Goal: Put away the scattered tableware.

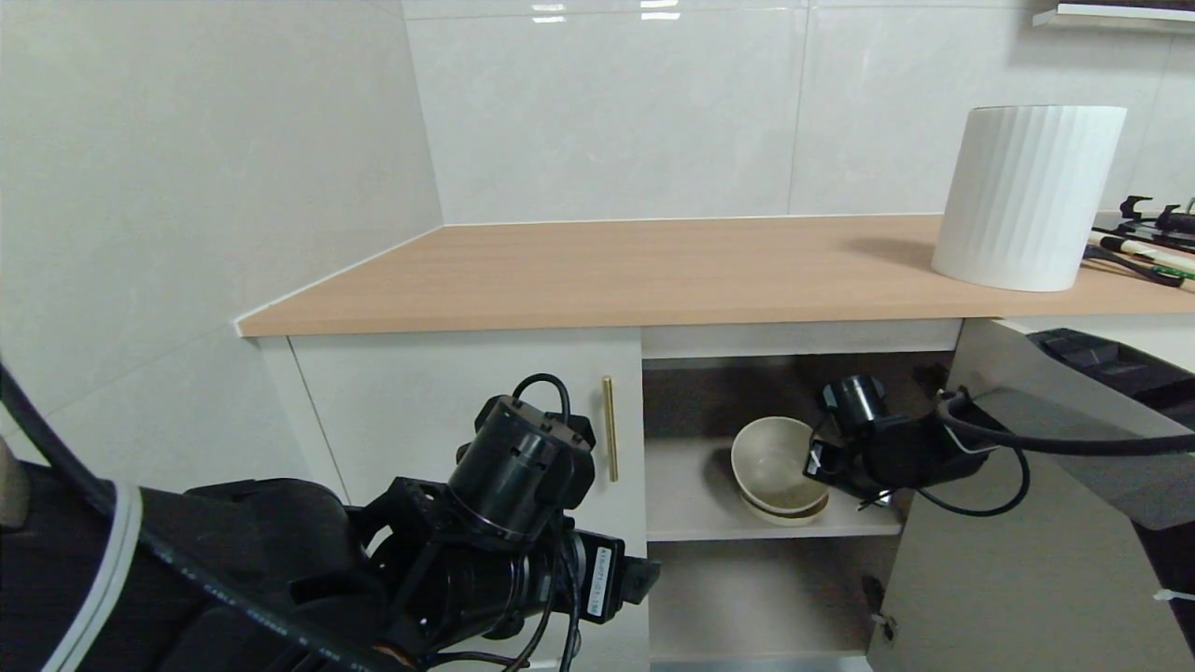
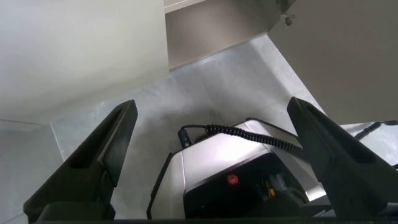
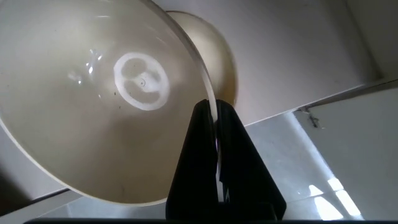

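Pinches the rim of a cream round bowl [image 1: 770, 462] in the right gripper's [image 1: 817, 464] fingers, tilted over a second cream bowl [image 1: 789, 511] on the white cabinet shelf [image 1: 691, 504]. Holds the left gripper [image 2: 212, 112] low, fingers wide, empty. Seems well along: release left, perhaps dark-handled utensils [image 1: 1153, 245] on the wooden desk [image 1: 607, 271].

Bowl [image 1: 773, 462] is cream, bench [image 1: 607, 271] light wood grain, pot [image 1: 1027, 196] white with vertical ribs, cabinet [image 1: 439, 392] white, handle [image 1: 609, 427] gold.
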You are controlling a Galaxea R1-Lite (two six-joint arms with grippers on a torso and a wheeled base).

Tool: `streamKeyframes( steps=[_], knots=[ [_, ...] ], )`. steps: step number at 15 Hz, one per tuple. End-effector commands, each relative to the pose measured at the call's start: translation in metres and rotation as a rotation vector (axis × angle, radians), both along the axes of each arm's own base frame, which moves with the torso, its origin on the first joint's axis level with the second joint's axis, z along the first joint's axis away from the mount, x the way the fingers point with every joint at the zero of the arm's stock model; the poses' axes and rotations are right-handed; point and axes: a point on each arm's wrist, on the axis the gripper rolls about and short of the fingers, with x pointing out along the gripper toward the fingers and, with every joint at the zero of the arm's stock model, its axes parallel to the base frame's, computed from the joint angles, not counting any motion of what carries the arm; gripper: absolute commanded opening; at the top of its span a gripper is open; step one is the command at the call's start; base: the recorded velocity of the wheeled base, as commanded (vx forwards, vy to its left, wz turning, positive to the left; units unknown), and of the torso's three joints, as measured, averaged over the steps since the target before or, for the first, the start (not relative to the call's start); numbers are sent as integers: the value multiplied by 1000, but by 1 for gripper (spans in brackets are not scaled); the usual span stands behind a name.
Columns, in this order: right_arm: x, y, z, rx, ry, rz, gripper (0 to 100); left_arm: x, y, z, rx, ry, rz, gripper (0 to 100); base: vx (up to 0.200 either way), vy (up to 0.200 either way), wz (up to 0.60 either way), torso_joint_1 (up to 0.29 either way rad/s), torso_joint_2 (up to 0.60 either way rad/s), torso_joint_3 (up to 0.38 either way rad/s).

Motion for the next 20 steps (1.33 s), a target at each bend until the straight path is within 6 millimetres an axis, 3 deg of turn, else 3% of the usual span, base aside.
streamKeyframes(
  steps=[1,10,11,17,20],
  knots=[
    [0,0,-3,-2,6,0,0,0,0,0,1,1,1,100,0,0,0,0,0,0],
    [0,0,-4,-9,8,0,0,0,0,0,1,1,2,100,0,0,0,0,0,0],
    [-1,0,-4,-9,9,0,100,0,0,0,1,1,2,100,0,0,0,0,0,0],
    [-4,-1,-3,-8,17,-2,100,2,2,0,-2,1,12,100,0,0,0,0,0,0],
    [-17,-2,16,6,8,13,100,4,10,11,-25,-30,38,100,0,0,0,0,0,0]
  ],
)
